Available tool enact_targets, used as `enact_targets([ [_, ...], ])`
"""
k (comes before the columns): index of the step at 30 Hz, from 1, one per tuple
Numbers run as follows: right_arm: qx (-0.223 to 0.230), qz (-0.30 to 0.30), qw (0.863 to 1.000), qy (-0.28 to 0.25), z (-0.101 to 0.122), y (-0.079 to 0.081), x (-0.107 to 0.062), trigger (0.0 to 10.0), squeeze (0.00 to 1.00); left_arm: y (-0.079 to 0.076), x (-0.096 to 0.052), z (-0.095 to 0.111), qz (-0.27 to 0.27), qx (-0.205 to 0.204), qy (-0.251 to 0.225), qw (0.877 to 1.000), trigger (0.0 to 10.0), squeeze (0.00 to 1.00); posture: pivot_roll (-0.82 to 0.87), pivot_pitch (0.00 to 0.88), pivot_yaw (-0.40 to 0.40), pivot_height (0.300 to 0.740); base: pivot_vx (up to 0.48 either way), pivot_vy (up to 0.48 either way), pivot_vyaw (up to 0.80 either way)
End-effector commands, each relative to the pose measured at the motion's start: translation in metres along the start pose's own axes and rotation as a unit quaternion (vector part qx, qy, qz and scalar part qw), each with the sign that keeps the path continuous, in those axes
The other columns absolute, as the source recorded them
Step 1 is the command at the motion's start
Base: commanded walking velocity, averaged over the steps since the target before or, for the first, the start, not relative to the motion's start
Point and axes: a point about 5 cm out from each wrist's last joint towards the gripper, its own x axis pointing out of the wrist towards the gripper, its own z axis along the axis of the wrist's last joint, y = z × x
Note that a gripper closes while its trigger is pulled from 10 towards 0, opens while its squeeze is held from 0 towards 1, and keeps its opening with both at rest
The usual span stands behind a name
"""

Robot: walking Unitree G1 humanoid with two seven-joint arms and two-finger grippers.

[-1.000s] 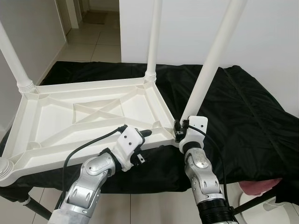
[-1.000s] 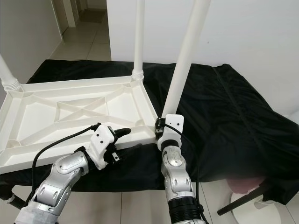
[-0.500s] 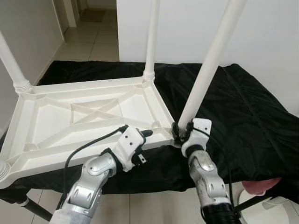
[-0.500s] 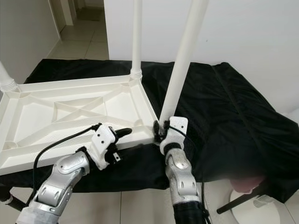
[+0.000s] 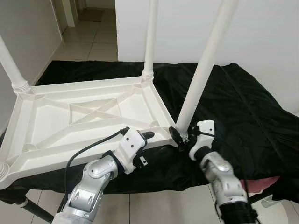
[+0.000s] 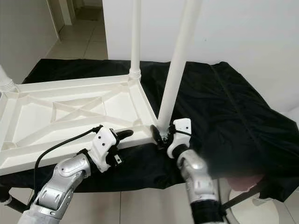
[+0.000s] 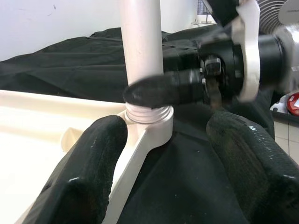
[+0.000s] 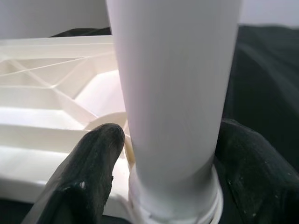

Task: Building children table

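The white children table (image 5: 84,122) lies upside down on a black cloth. Its near right leg (image 5: 202,74) stands up from the corner socket. My right gripper (image 5: 180,136) is open around that leg just above the threaded collar. In the right wrist view the leg (image 8: 173,93) sits between the two fingers (image 8: 88,168), which stand open. My left gripper (image 5: 145,138) rests at the table's front rim just left of that corner, open. In the left wrist view its fingers (image 7: 88,172) stand wide apart, with the leg (image 7: 140,46) beyond them.
Other legs stand at the far right corner (image 5: 150,37) and the far left corner (image 5: 11,65). The black cloth (image 5: 243,107) hangs over the support's front edge. A pink object (image 5: 270,183) and a white stand base (image 5: 275,203) lie on the tiled floor at the right.
My right forearm has swung out to the right while the gripper stays around the leg's base, its wrist turned round the leg. The left gripper holds its place at the rim.
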Motion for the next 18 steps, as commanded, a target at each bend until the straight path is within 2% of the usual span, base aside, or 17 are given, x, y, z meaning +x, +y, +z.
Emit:
enact_targets([
  [1, -0.011, 0.038, 0.999, 0.003, -0.001, 0.001, 0.003, 10.0, 0.0, 0.002, 0.002, -0.001, 0.033, -0.001, 0.008, 0.999, 10.0, 0.0, 0.03, 0.0, -0.034, 0.74, 0.0, 0.0, 0.0],
  [3, -0.033, 0.068, 0.997, 0.007, 0.004, -0.004, 0.008, 10.0, 0.0, 0.004, 0.002, 0.0, 0.034, 0.0, 0.008, 0.999, 10.0, 0.0, 0.03, 0.0, -0.031, 0.74, 0.0, 0.0, 0.0],
  [7, -0.045, 0.093, 0.994, 0.016, 0.006, -0.009, 0.014, 10.0, 0.0, 0.006, 0.002, 0.001, 0.035, 0.003, 0.008, 0.999, 10.0, 0.0, 0.04, 0.0, -0.034, 0.74, 0.0, 0.0, 0.0],
  [11, -0.062, 0.151, 0.986, 0.033, 0.005, -0.003, 0.022, 10.0, 0.0, 0.007, 0.0, 0.002, 0.041, 0.004, 0.009, 0.999, 10.0, 0.0, 0.05, 0.0, -0.035, 0.74, 0.0, 0.0, 0.0],
  [18, -0.073, 0.198, 0.976, 0.059, -0.003, 0.004, 0.034, 10.0, 0.0, 0.006, 0.0, 0.002, 0.042, 0.004, 0.009, 0.999, 10.0, 0.0, 0.05, 0.0, -0.03, 0.74, 0.0, 0.0, 0.0],
])
